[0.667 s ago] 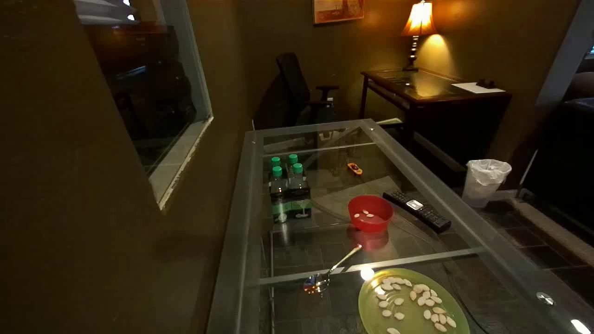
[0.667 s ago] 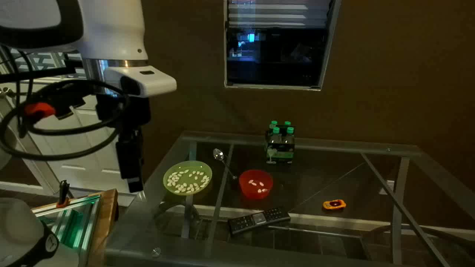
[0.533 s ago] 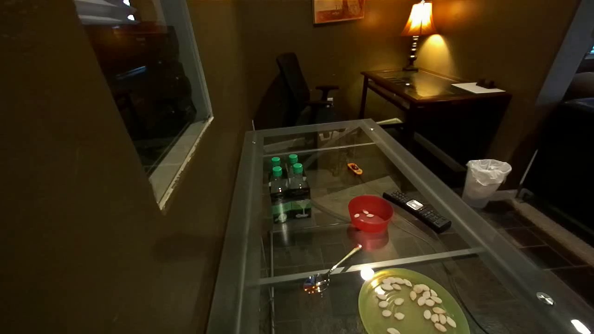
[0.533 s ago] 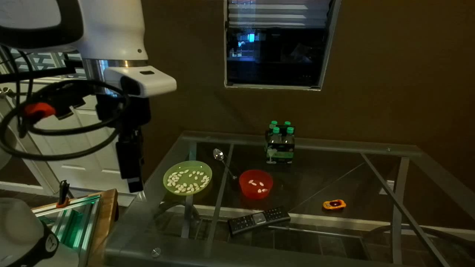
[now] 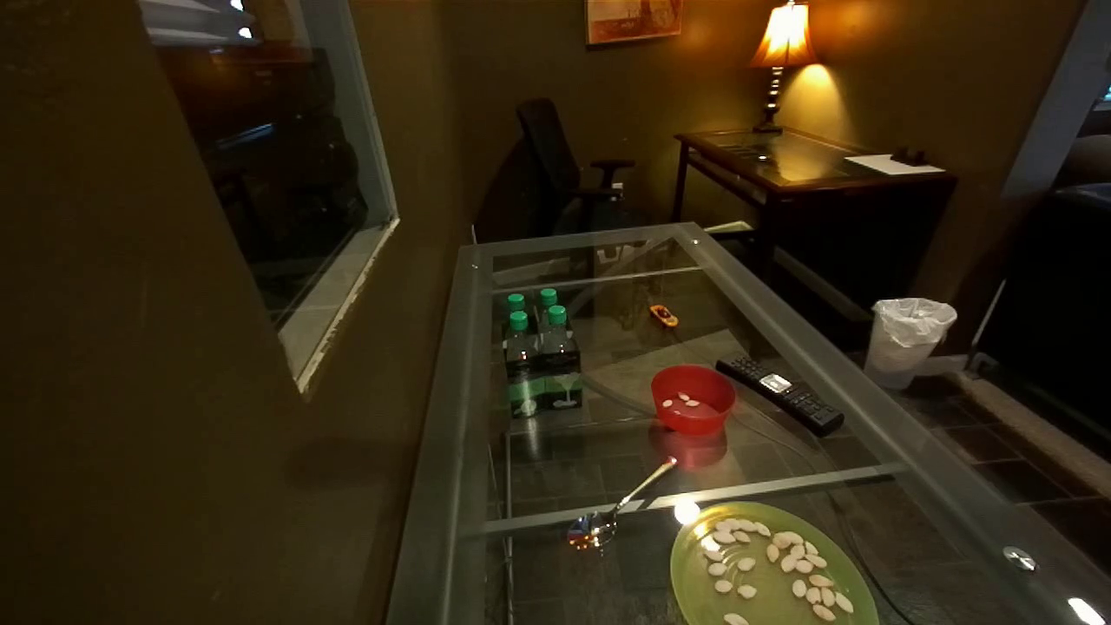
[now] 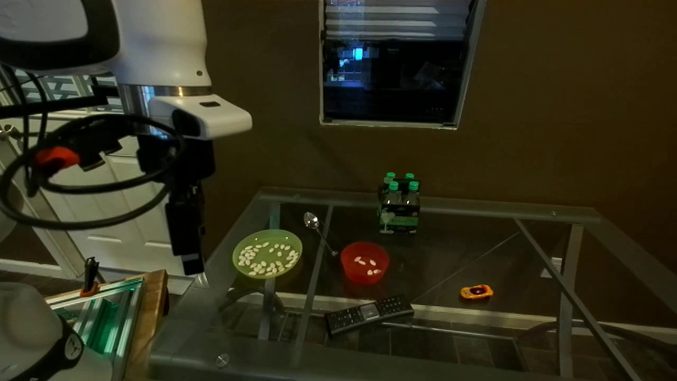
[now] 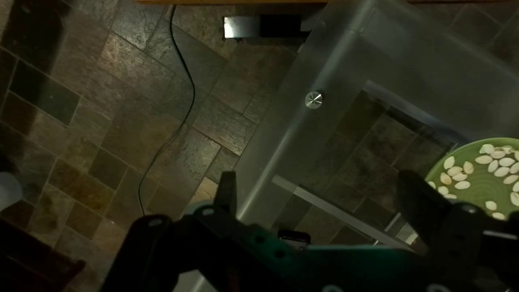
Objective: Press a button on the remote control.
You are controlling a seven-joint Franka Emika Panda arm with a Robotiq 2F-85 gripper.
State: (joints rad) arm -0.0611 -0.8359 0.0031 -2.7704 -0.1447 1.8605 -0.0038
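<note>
Jaws apart; red bowl point(image 5: 694, 424), green plate point(image 5: 768, 580) hold seeds point(image 7: 462, 185)

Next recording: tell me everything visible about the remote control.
The remote control is a long, slim, black bar, apparently plastic, with small buttons on both sides of a lighter, rectangular central panel. It lies flat, buttons up, on the glass tabletop, beside but apart from the red bowl. Only the tabletop touches it. Individual buttons are too small to identify.

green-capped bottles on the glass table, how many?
4, all in the carrier. In an exterior view: near-left bottle, near-right bottle, far-left bottle, far-right bottle. Lower parts are hidden; both exterior views show four.
</note>
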